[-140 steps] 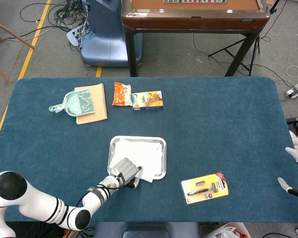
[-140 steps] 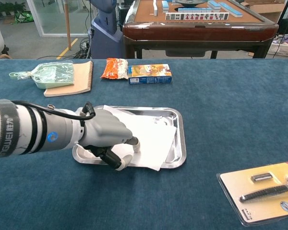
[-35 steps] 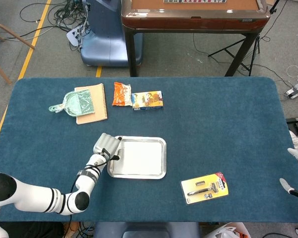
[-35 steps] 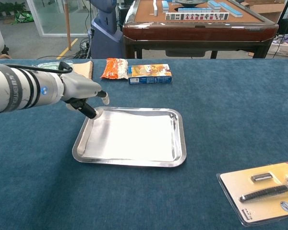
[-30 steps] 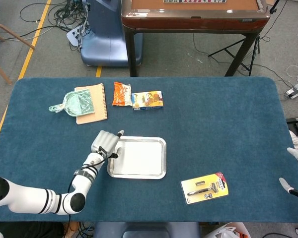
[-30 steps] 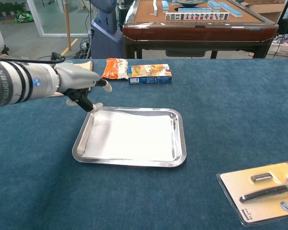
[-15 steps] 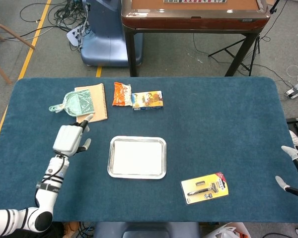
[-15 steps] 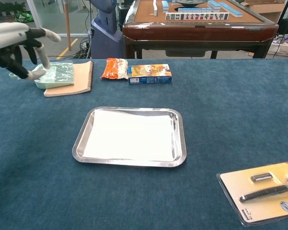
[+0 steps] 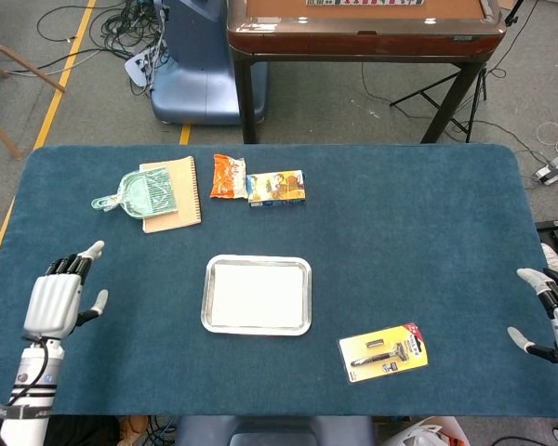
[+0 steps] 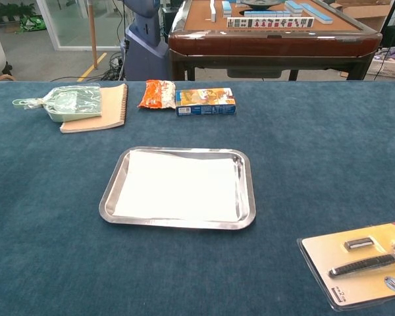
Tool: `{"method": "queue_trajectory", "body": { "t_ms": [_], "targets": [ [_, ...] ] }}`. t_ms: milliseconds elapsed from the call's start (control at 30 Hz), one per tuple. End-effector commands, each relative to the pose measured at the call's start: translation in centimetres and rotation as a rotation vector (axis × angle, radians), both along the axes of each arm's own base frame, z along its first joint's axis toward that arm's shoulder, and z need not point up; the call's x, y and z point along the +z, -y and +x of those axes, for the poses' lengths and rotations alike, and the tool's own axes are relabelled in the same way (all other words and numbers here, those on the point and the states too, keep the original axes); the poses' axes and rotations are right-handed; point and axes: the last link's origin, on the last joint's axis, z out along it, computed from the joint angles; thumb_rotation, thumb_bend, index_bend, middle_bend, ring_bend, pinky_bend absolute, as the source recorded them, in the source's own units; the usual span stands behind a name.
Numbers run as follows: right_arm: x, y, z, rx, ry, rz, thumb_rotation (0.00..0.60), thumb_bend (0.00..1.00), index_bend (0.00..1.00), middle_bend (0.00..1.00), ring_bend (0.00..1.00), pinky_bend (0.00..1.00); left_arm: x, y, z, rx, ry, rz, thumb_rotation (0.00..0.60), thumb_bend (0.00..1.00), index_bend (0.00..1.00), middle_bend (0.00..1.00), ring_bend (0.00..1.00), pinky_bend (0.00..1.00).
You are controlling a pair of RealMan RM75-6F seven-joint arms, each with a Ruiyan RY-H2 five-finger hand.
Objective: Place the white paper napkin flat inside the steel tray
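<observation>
**Napkin flat in the tray, both hands out at the table's edges**

The white paper napkin (image 10: 179, 185) lies spread flat inside the steel tray (image 10: 247, 197), covering nearly all of its floor, with the raised rim showing all around it. The tray sits near the middle of the blue table (image 9: 409, 232), with nothing resting on it or leaning over it.

The left hand (image 9: 54, 297) is at the table's left edge, well apart from the tray; its fingers are extended and apart and it holds nothing. The right hand (image 9: 556, 316) shows only partly at the right edge in the head view, fingers likewise apart and empty. Neither hand appears in the chest view.

Behind the tray, toward the far side, a brown spiral notebook (image 10: 102, 106) lies with a green item in clear wrap (image 10: 69, 102) on top of it. To its right are an orange snack packet (image 10: 157, 93) and, just beside that, a small printed box (image 10: 205, 101). Near the front right of the tray, well apart from it, a razor on a yellow blister card (image 9: 384, 351) lies on the cloth. Beyond the table stands a brown mahjong table (image 10: 273, 33) with tiles on top.
</observation>
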Motion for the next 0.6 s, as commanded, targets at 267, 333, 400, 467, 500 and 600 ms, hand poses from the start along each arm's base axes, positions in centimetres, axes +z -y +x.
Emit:
{"method": "queue_trajectory", "body": {
  "t_ms": [267,333,400,467,500,600],
  "targets": [
    [-0.6,1.0,-0.1,-0.006,0.008,0.037,0.600,0.19,0.16,0.17,0.10,0.11,1.2,4.2,-1.0,0.019,-0.036,0.043,0.589,0.33,0.14,0.22,0.19,0.14],
    [-0.6,1.1,0.0,-0.006,0.009,0.037,0.600,0.19,0.16,0.17,0.10,0.11,1.2,4.6,-0.9,0.011,-0.038,0.048,0.594,0.33,0.14,0.22,0.19,0.14],
    [-0.6,1.2,0.0,-0.009,0.009,0.038,0.600,0.19,0.16,0.17,0.10,0.11,1.1,4.9,-0.9,0.009,-0.036,0.047,0.592,0.33,0.14,0.22,0.19,0.13],
    [-0.6,1.3,0.0,-0.007,0.007,0.040,0.600,0.19,0.16,0.17,0.10,0.11,1.0,5.2,-0.9,0.011,-0.037,0.039,0.590,0.33,0.14,0.22,0.19,0.13],
    [-0.6,1.3,0.1,-0.005,0.006,0.041,0.600,0.19,0.16,0.17,0.10,0.11,0.9,5.3,-1.0,0.013,-0.039,0.037,0.594,0.33,0.14,0.22,0.19,0.13],
    [-0.6,1.4,0.4,0.011,0.009,0.041,0.600,0.19,0.16,0.17,0.10,0.11,0.8,5.6,-1.0,0.012,-0.036,0.038,0.597,0.33,0.15,0.22,0.19,0.13]
  ]
}}
